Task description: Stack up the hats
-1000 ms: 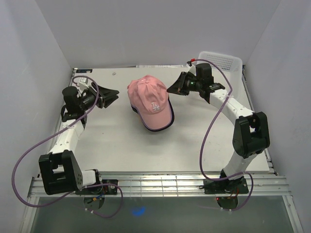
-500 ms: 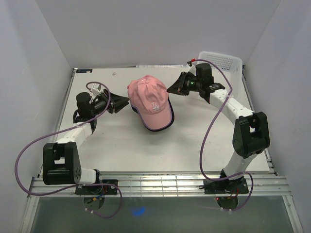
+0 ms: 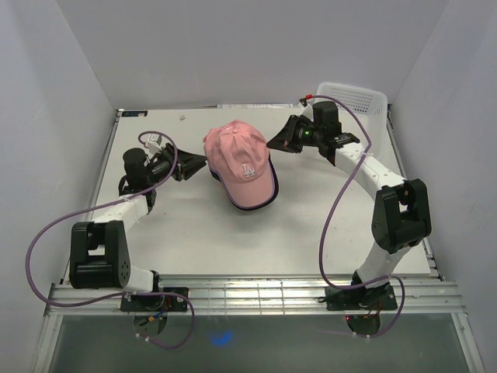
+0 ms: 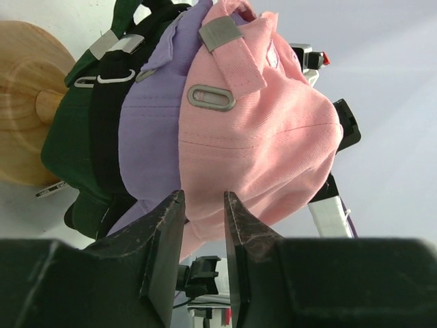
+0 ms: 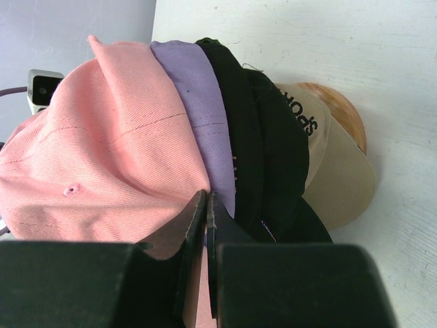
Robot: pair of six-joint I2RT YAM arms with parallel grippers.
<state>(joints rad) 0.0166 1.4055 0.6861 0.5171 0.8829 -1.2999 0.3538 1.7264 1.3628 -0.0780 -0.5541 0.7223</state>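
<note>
The hats sit stacked on a wooden stand [image 4: 27,75] at mid-table, with the pink cap [image 3: 237,159] on top. In the left wrist view the pink cap [image 4: 266,130], lavender cap [image 4: 150,130], black cap [image 4: 106,143] and dark green cap [image 4: 65,137] are nested. The tan cap [image 5: 341,178] shows lowest in the right wrist view. My left gripper [image 3: 203,165] is at the stack's left side, jaws a little apart, tips at the pink cap's lower rim [image 4: 205,205]. My right gripper [image 3: 272,143] is shut on the pink cap's rim [image 5: 206,201] at the stack's right side.
A white mesh basket [image 3: 353,97] stands at the back right corner, behind my right arm. White walls close in the table at the back and on both sides.
My left arm has swung right and brought its gripper up to the left side of the stack. The right arm and the caps have not moved.
</note>
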